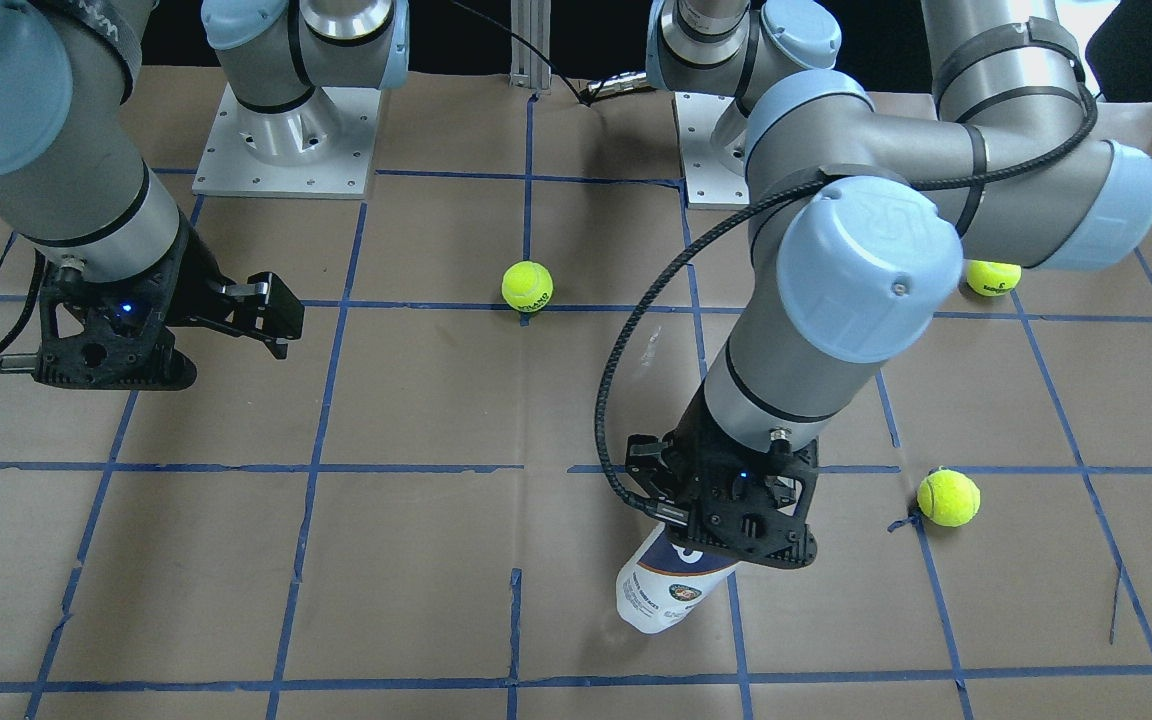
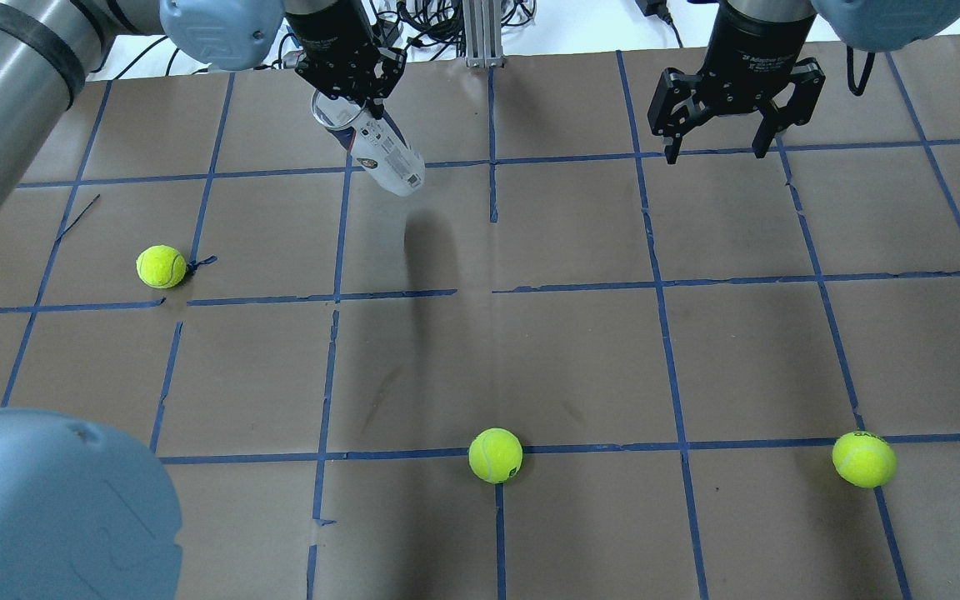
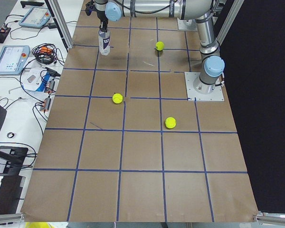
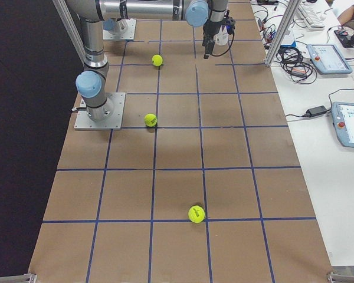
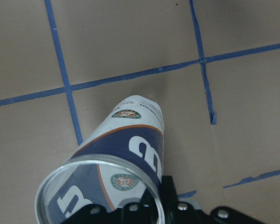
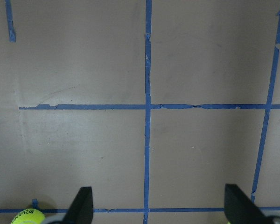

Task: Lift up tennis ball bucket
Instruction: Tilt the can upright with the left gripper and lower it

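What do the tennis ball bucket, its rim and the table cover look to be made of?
The tennis ball bucket: seemingly thin clear plastic under a glossy printed label. Its rim: silvery and shiny, probably metal. The table cover: matte brown paper, visibly creased.

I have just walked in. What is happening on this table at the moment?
The left gripper holds the tennis ball bucket at its open top, jaws shut on the rim. The bucket hangs tilted and seems to be off the table, since its shadow lies apart from it. The right gripper hovers empty, jaws open. Five loose tennis balls lie on the table, and no gripper touches them.
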`<state>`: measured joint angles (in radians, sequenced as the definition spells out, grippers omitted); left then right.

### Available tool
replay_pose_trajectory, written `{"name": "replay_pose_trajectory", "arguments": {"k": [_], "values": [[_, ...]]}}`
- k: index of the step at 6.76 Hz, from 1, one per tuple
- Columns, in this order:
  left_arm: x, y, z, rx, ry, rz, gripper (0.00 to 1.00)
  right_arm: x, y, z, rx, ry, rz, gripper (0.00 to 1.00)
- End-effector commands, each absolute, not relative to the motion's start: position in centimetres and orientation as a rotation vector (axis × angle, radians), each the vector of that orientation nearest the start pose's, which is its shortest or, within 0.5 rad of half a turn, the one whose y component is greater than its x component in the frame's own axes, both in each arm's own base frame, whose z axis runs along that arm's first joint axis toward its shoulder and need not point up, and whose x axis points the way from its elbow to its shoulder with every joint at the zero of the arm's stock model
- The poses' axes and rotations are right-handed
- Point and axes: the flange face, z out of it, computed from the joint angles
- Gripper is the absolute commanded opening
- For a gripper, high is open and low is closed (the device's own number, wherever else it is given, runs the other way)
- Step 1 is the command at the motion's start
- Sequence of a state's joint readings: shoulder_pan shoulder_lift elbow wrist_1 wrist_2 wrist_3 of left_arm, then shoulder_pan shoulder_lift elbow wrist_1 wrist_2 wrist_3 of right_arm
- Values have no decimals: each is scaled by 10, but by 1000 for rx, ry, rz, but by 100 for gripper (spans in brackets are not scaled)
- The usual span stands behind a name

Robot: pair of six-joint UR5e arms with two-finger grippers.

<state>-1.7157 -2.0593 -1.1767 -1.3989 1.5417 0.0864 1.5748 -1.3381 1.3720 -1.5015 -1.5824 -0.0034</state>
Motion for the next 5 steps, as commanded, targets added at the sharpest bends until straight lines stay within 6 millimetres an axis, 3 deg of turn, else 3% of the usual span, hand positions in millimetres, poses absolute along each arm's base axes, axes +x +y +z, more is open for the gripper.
{"name": "replay_pose_trajectory", "arguments": {"k": [1,2,3,5], "values": [[-273,-655,402,562,3005,-105,0,148,-575,455,11,3150,154,100],[-275,-665,377,616,2990,-54,0,167,-573,456,1,3164,112,100],[-288,-665,362,705,2965,-15,0,169,-573,454,-28,3163,112,100],[-289,-661,369,744,2921,-22,1,159,-575,452,-103,3160,126,100]]}}
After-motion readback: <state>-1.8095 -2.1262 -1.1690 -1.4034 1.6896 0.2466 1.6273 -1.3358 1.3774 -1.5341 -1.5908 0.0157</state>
